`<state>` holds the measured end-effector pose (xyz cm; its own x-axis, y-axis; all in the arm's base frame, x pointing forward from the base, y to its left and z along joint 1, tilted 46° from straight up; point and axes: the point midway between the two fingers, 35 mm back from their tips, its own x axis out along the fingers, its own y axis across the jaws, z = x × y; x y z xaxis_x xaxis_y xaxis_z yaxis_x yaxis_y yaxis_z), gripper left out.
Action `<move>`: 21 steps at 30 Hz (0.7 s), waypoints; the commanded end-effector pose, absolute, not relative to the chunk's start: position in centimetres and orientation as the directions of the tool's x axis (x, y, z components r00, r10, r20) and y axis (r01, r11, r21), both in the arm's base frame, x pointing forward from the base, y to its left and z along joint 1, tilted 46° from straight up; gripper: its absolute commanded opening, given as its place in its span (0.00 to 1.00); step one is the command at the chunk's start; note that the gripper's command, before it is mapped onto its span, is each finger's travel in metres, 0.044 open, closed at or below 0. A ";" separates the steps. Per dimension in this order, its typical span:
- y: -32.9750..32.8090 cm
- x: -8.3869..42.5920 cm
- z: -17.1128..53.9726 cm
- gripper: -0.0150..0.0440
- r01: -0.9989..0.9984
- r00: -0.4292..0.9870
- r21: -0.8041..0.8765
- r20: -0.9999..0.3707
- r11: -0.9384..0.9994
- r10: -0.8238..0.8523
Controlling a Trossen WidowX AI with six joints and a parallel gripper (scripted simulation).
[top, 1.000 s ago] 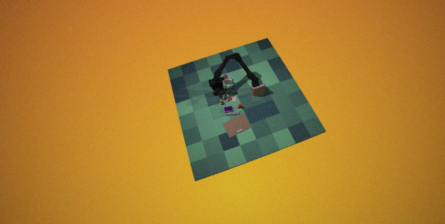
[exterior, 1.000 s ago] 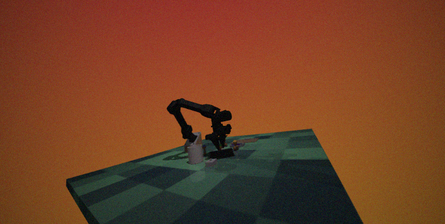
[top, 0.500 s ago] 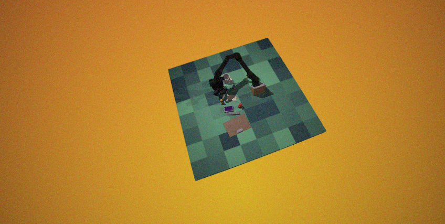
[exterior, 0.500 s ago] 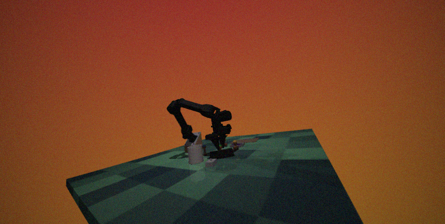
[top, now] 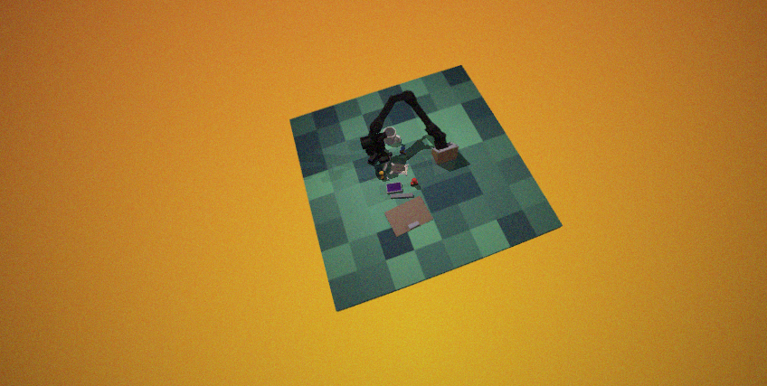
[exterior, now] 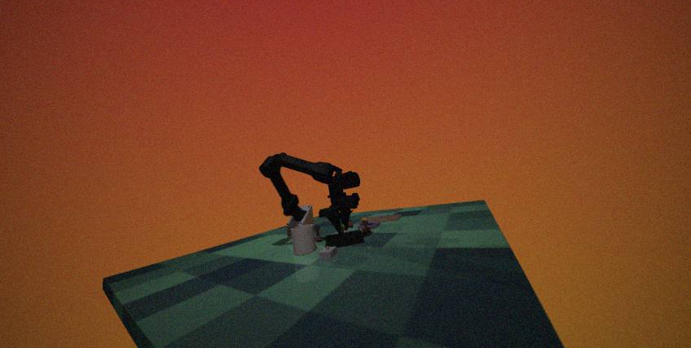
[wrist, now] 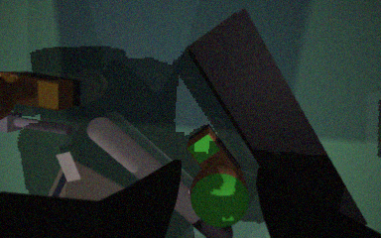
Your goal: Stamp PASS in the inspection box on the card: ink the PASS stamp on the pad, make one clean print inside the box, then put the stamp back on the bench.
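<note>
The gripper [exterior: 343,228] [wrist: 219,168] points down, its fingers partly apart on either side of a stamp with a green round top [wrist: 219,200] and brown body. The stamp stands upright, and no clear contact with the fingers shows. Its lettering is not readable. A purple ink pad [top: 394,187] lies in front of the arm in the top view. Beyond it lies a flat tan board [top: 403,214] with a small pale patch. A pale, flat item [top: 398,168] lies nearer the gripper. I cannot tell which one is the card; the inspection box is not discernible.
A long dark block [wrist: 257,84] [exterior: 345,239] lies close beside the green stamp. An orange-topped stamp [wrist: 49,94] [top: 381,174], a red one [top: 413,182] and a blue item [top: 402,149] stand around. A pale rod [wrist: 128,149], a white cylinder [exterior: 304,240] and a small pale block [exterior: 327,253] are also near.
</note>
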<state>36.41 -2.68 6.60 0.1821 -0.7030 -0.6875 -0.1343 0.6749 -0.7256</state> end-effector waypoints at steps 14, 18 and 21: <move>-2.7 36.4 6.4 0.43 -0.137 0.177 -0.720 -0.693 0.680 -0.699; -2.6 36.4 6.5 0.25 -0.137 0.177 -0.720 -0.694 0.680 -0.698; -2.5 36.4 6.6 0.25 -0.138 0.176 -0.720 -0.694 0.681 -0.698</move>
